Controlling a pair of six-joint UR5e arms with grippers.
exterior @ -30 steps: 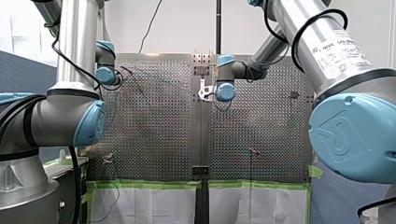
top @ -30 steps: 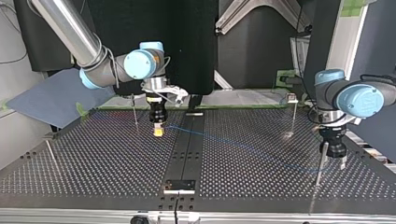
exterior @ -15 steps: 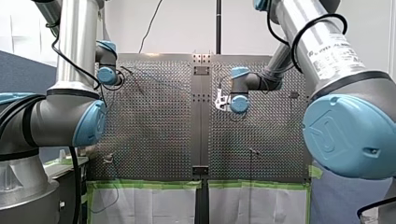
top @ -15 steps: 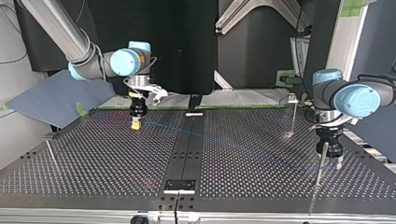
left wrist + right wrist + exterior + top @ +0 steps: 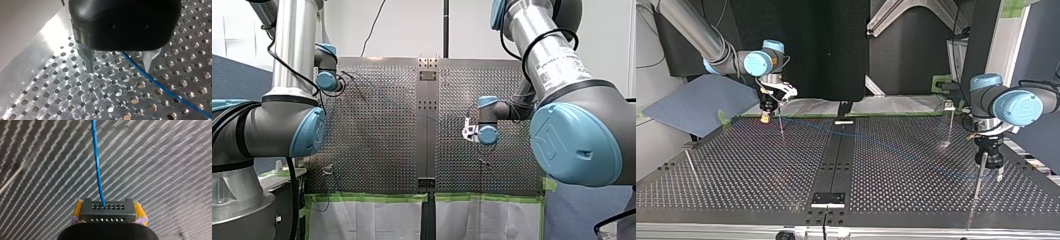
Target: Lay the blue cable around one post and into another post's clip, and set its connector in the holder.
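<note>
— Where's the connector (image 5: 108, 210)?
— Clamped between the right jaws' yellow pads (image 5: 78, 210), cable (image 5: 97, 165) running straight out ahead.
— And further along?
— It crosses the table (image 5: 916, 200) to the left jaws and passes between their metal fingers (image 5: 88, 62), which stand wide apart, gripping nothing.
— Right jaws near a post (image 5: 780, 125)?
— Just beside it, at the top view's far left; touching or not, I can't quite tell.

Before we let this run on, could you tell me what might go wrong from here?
The right gripper holds the connector close by a thin post, so it may knock it. The cable lies ungripped under the open left gripper, so the other arm's pull could drag it off course.
</note>
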